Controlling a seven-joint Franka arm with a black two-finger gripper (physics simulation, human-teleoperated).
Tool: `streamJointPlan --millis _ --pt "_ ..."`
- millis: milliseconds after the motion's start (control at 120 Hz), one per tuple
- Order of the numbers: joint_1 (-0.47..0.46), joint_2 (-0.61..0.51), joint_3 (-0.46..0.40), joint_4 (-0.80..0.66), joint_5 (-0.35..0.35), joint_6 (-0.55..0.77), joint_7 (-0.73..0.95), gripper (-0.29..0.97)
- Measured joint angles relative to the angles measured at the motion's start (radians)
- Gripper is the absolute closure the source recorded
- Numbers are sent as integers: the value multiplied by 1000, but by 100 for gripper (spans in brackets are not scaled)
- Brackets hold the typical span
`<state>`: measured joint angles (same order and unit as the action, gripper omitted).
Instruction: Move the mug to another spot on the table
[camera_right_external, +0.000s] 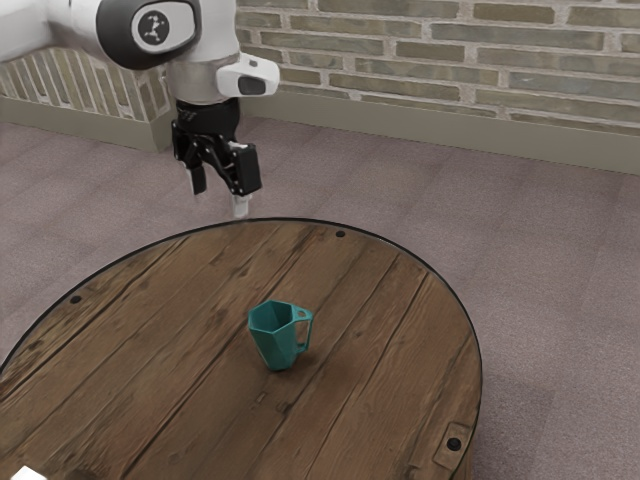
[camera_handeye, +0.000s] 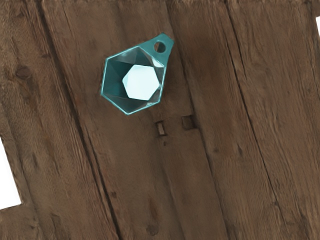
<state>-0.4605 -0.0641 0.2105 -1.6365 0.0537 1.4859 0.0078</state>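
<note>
Writing: a white emblem sits on the dark round joint cap of the arm (camera_right_external: 155, 25), at the exterior view's upper left. It cannot be read as letters. The mug carries no legible mark in either view.

Gripper (camera_right_external: 219, 200): upper left of the exterior frame, raised, seen over the far rim of the table (camera_right_external: 150, 330). The fingers stand apart with nothing between them.

Mug (camera_right_external: 278, 335): teal, faceted, upright near the centre of the exterior frame, on the round plank table. Its handle points to the exterior view's right. It is well apart from the gripper. In the wrist view the mug (camera_handeye: 134, 80) is seen from above, with a hexagonal rim, a pale bottom and a handle with a small hole. Two small rectangular notches (camera_handeye: 174, 125) in the wood lie just beside it.

Edges and room: bare planks surround the mug on all sides. The black table rim curves along the right of the exterior frame, well apart from the mug. Brick wall (camera_right_external: 450, 50) across the top.
</note>
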Motion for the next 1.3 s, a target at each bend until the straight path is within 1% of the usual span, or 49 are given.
streamJointPlan --millis 150,283,333,458,533,650,717,775,875,1050,1183,1300 --pt "28 4 -13 -11 3 27 -10 0" --pt "21 92 -25 -20 4 58 21 0" --pt "25 116 -40 -27 8 85 70 0" --pt "9 150 -69 -123 12 234 246 0" --pt "-1 182 -74 -145 12 309 343 0" --pt "5 264 -75 -164 1 407 473 0" --pt "8 273 -75 -162 -13 444 538 0" --pt "7 280 -72 -164 -34 468 589 0" --pt "6 305 -63 -207 -63 514 667 0" --pt "9 311 -11 -292 -82 594 777 0" --pt "7 318 17 -290 -85 637 843 0" --pt "10 366 46 -245 -98 659 890 0"
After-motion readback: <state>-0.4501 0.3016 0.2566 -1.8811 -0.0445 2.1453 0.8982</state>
